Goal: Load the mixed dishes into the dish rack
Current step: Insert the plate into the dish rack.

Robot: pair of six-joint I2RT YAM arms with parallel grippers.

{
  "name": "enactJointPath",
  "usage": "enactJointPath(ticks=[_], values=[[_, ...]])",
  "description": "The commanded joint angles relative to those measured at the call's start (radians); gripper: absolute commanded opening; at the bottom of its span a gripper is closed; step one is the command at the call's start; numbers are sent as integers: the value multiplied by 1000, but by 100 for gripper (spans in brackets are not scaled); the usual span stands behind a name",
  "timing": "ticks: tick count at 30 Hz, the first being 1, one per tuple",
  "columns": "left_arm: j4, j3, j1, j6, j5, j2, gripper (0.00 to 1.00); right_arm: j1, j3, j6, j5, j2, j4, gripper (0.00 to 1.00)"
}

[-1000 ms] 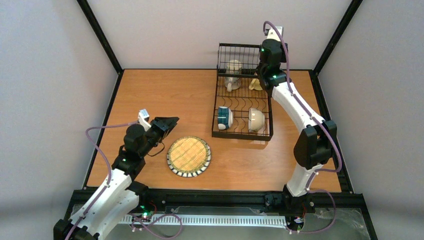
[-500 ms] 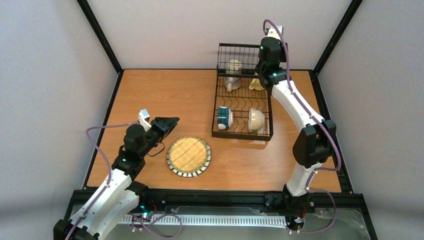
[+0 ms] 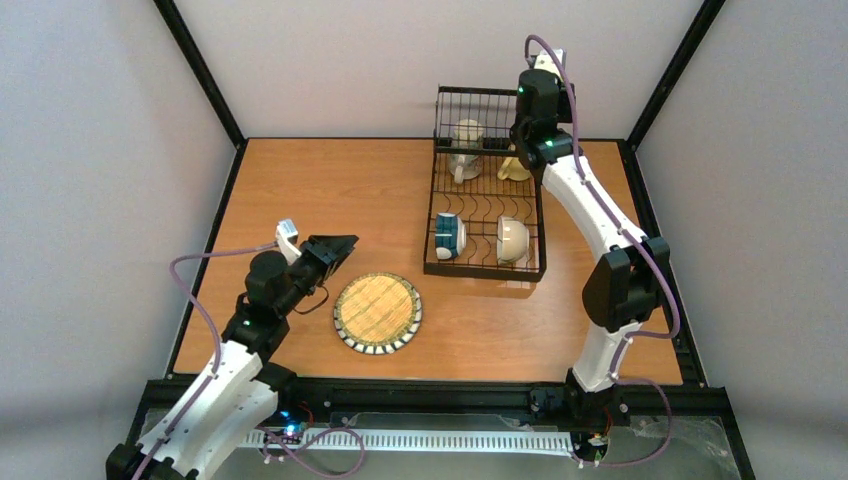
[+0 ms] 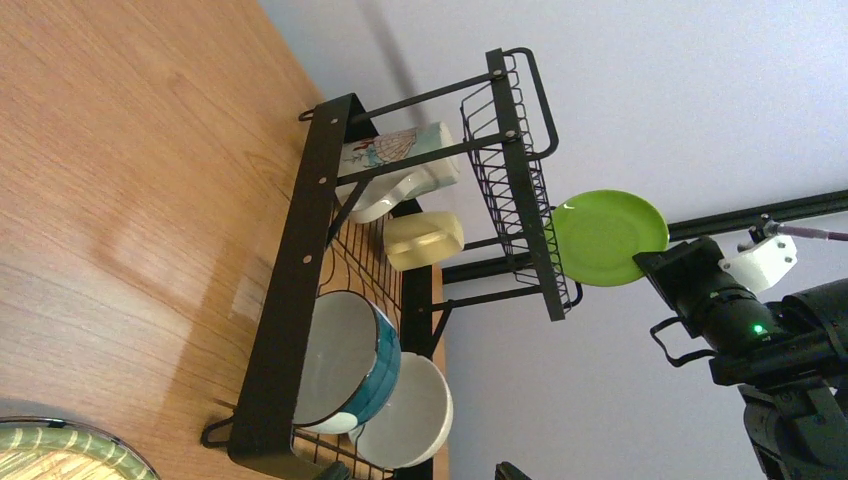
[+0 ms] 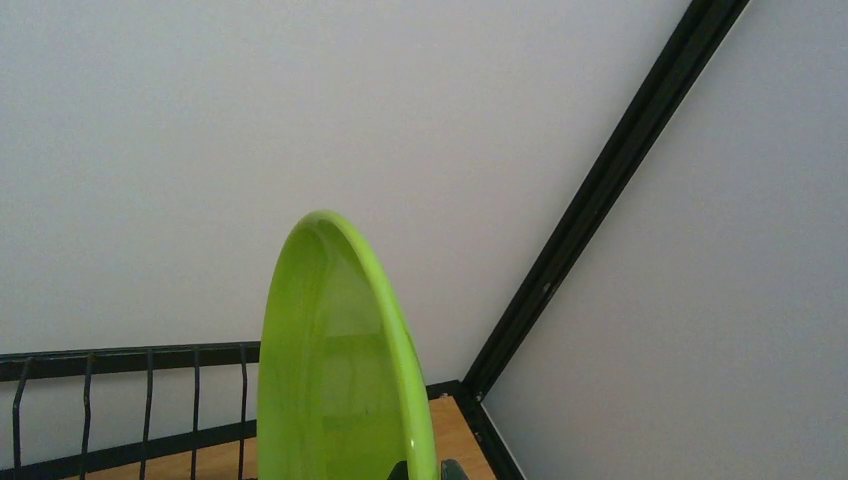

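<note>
**Desk:** Pale walls, wood-grain worktop (image 3: 300, 190). Where's the dish?

**Operator:** My right gripper (image 4: 652, 262) pinches the lime-green plate (image 4: 605, 238) by its rim. It hangs on edge above the raised basket tier, at the 12 o'clock end of the dish rack (image 3: 487, 268).

**Desk:** Handling?

**Operator:** Light, stiff and glossy, I'd judge, so it may swivel in a rim pinch. My left gripper (image 3: 337, 248) stands spread at 10 o'clock of the striped-rim plate (image 3: 377, 312).

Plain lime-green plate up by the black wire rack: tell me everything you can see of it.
The plain lime-green round plate is glossy, plastic-looking, with a shallow well, a raised rim, no pattern. It stands on edge aloft, pinched at its rim by the shut right gripper, beside the raised basket of the black wire dish rack. Whether it touches the wires is unclear.
</note>
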Motion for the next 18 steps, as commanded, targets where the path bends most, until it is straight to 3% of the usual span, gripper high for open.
enactJointPath(ticks=[1, 18], values=[[-9, -12, 3, 13, 11, -12, 82, -6, 51, 11, 29, 26, -50, 2], [-12, -9, 4, -1, 34, -24, 81, -4, 183, 73, 22, 89, -234, 2]])
